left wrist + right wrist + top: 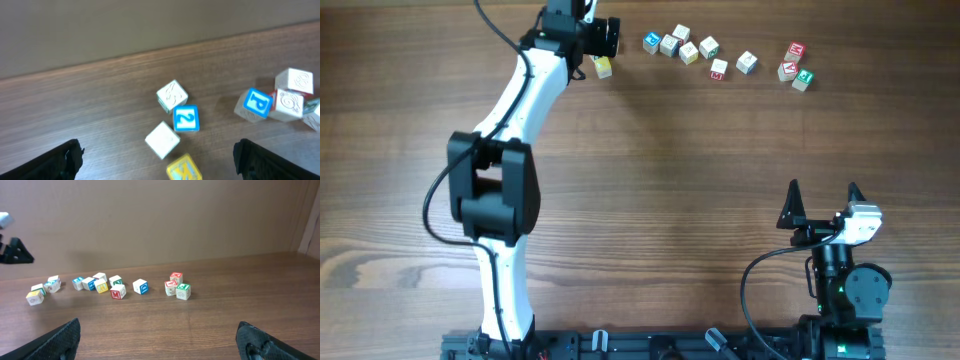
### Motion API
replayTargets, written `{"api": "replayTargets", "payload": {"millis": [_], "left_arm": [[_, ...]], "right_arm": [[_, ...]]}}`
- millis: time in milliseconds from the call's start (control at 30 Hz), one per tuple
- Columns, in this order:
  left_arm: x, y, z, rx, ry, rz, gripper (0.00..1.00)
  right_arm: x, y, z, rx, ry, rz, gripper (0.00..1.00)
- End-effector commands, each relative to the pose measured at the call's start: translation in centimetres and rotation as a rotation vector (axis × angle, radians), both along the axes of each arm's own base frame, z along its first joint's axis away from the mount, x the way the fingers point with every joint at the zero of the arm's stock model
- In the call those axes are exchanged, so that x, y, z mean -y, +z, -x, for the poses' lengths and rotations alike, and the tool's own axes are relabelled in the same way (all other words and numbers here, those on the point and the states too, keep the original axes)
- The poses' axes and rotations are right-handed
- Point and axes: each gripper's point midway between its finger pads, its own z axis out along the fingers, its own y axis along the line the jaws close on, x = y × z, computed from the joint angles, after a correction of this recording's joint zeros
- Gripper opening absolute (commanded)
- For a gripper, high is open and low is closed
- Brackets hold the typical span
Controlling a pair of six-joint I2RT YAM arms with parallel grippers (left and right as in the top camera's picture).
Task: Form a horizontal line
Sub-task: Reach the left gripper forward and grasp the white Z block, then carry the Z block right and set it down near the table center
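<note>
- While my left gripper point(604, 38) hovers wide open at upper centre, cubes point(709, 47) lie scattered (no straight row yet).
- My right gripper point(823, 195) rests at lower right, jaws apart, empty.

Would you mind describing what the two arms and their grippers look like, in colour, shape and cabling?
The left arm has white links between bulky black joint housings; the right arm shows black housings and a white wrist block. The left gripper and right gripper both have black fingers, the right's tapering to points. Thin black cables loop beside each arm.
</note>
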Motion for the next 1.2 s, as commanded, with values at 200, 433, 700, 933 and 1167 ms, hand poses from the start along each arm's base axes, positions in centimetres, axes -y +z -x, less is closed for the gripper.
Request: {"api": "replayTargets", "payload": {"millis": [200,433,700,933,1167], "left_arm": [[0.3,-8.9,-1.8,-0.056,-0.028,0.015,0.98],[-2.0,-11.4,-2.3,-0.102,0.024,0.157,0.65],[-1.3,-10.9,-2.6,-0.086,0.003,0.187,0.45],[-1.3,-10.9,-2.5,-0.088,0.005,0.184,0.25],[-1.2,-4.6,-3.0,0.004,-0.005,0.198,0.27]], "right_arm": [[-0.1,0.1,0.0,0.006,0.005,-0.014,1.00],[-0.1,0.1,0.0,0.006,0.005,-0.013,1.00],[-0.1,0.1,0.0,0.006,0.005,-0.014,1.00],[-0.1,0.1,0.0,0.006,0.005,-0.014,1.00],[-0.1,0.1,0.0,0.006,0.005,-0.014,1.00]]}}
